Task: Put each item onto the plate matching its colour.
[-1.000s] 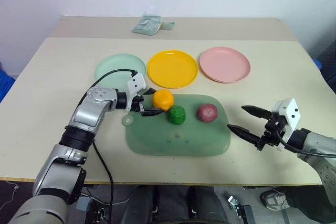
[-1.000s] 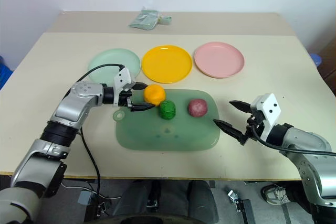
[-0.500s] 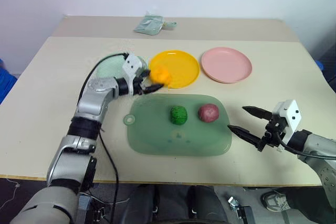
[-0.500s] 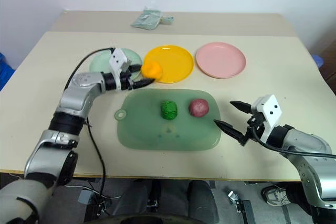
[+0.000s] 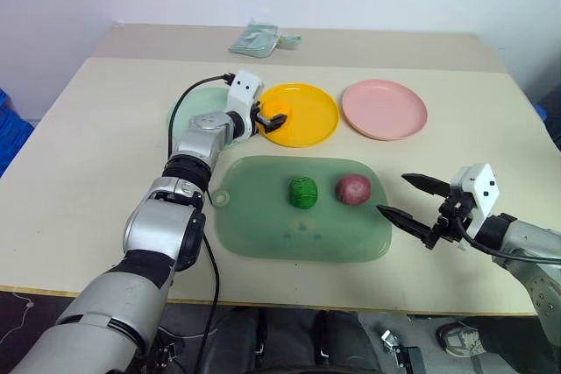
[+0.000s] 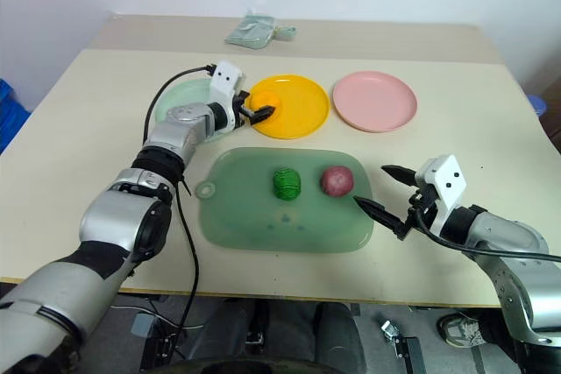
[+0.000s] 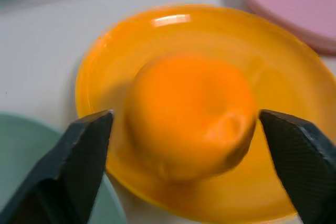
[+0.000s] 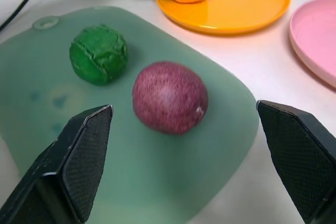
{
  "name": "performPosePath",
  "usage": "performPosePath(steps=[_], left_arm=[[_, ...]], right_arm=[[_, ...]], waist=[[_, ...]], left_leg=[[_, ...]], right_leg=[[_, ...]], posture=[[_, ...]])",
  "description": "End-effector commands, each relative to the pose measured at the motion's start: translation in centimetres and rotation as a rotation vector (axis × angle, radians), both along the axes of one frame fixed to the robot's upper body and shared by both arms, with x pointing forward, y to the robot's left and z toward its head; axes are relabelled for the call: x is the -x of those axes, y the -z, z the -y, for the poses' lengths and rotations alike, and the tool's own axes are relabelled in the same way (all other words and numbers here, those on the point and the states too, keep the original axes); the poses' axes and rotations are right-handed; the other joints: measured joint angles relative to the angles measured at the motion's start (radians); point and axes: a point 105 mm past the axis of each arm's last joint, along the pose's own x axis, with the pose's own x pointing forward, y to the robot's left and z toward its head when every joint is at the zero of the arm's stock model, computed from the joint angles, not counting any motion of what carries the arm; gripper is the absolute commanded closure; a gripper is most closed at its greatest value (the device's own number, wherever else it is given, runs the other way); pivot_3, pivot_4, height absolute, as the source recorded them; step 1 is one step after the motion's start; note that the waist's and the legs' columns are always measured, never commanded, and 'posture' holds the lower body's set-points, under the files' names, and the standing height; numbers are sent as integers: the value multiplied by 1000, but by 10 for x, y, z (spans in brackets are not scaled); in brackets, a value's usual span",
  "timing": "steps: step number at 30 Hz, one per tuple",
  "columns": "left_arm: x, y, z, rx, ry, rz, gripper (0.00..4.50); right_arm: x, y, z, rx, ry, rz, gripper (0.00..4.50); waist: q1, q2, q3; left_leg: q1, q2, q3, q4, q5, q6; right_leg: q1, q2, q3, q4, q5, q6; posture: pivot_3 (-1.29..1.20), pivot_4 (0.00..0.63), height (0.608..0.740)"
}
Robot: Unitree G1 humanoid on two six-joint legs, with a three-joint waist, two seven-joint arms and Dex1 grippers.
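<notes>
The orange ball (image 7: 191, 114) rests on the left part of the yellow-orange plate (image 5: 308, 114). My left gripper (image 5: 272, 119) is open around it, one finger (image 7: 86, 156) on each side. The dark green knobbly ball (image 5: 303, 191) and the maroon-red ball (image 5: 353, 188) lie side by side on the translucent green tray (image 5: 298, 234). The mint green plate (image 5: 186, 109) is partly hidden behind my left arm. The pink plate (image 5: 383, 109) holds nothing. My right gripper (image 5: 393, 194) hovers open just off the tray's right edge, pointing at the maroon-red ball (image 8: 169, 97) and apart from it.
A pale-green packet (image 5: 257, 40) lies at the table's far edge. The three plates stand in a row behind the tray. A black cable (image 5: 188, 98) loops over the mint green plate from my left wrist.
My left gripper has lifted the orange ball off the tray, carried it away to the yellow-orange plate and opened there. The right gripper has kept still.
</notes>
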Motion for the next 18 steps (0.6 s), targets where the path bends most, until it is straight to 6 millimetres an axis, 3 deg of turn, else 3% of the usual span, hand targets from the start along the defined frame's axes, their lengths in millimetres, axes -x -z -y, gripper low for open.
performPosePath(steps=[1,5,7,9,14,18], left_arm=[[19,-40,-8,69,149,169,31],[70,-25,-11,26,414,135,31],[109,-2,-7,-89,614,78,31],[132,15,0,-163,722,26,31],[149,25,24,-211,821,16,31],[142,41,34,-297,804,13,31]], right_arm=[[5,-12,-3,-8,-1,53,0],[6,-11,-4,-11,-3,43,0],[7,-10,-5,-13,-18,28,0],[8,-10,-7,-16,-32,16,0],[12,-7,-10,4,-61,-11,0],[12,-9,-13,-2,-55,-4,0]], waist=[[-4,1,0],[-23,2,-1],[-25,2,-1],[-20,2,-1],[4,2,-1],[1,2,-1]], left_leg=[[0,0,0,0,0,0],[1,1,0,-1,0,-1],[1,1,-1,0,0,-1],[1,1,-1,0,0,-1],[1,0,-3,3,0,0],[1,0,-2,2,-1,0]], right_leg=[[0,0,0,0,0,0],[0,0,0,0,0,0],[0,0,0,0,0,0],[1,0,0,0,0,0],[4,-1,1,-1,0,0],[3,-1,1,-1,0,0]], posture=[[0,150,740],[0,150,740],[0,150,740],[0,150,740],[0,150,740],[0,150,740]])
